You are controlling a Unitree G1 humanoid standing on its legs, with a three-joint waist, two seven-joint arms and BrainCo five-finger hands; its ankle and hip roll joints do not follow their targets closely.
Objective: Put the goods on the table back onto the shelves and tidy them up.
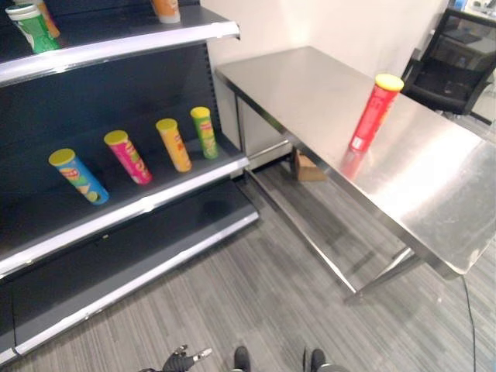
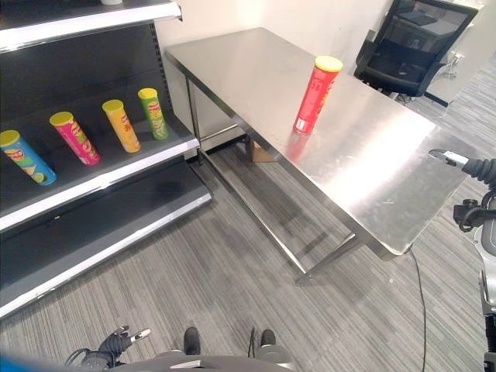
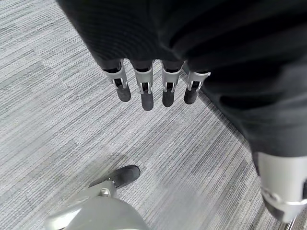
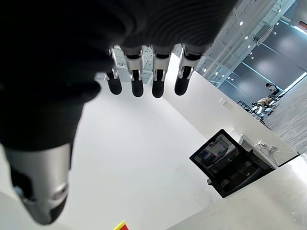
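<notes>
A tall red can with a yellow lid (image 1: 375,113) stands upright near the middle of the steel table (image 1: 434,194). On the dark shelf unit's middle shelf (image 1: 147,203), a blue can (image 1: 78,176), a pink can (image 1: 128,156), an orange can (image 1: 173,144) and a green can (image 1: 204,132) stand in a row. My left hand (image 3: 145,91) hangs low over the carpet with straight fingers, holding nothing. My right hand (image 2: 465,164) is raised at the table's right end, far from the red can. Its fingers (image 4: 136,79) are straight and hold nothing.
The top shelf (image 1: 132,43) carries a green can (image 1: 32,27) and orange ones. A black office chair (image 1: 457,62) stands behind the table. A small cardboard box (image 1: 306,167) sits on the floor under it. Grey carpet (image 1: 256,294) lies between shelves and table.
</notes>
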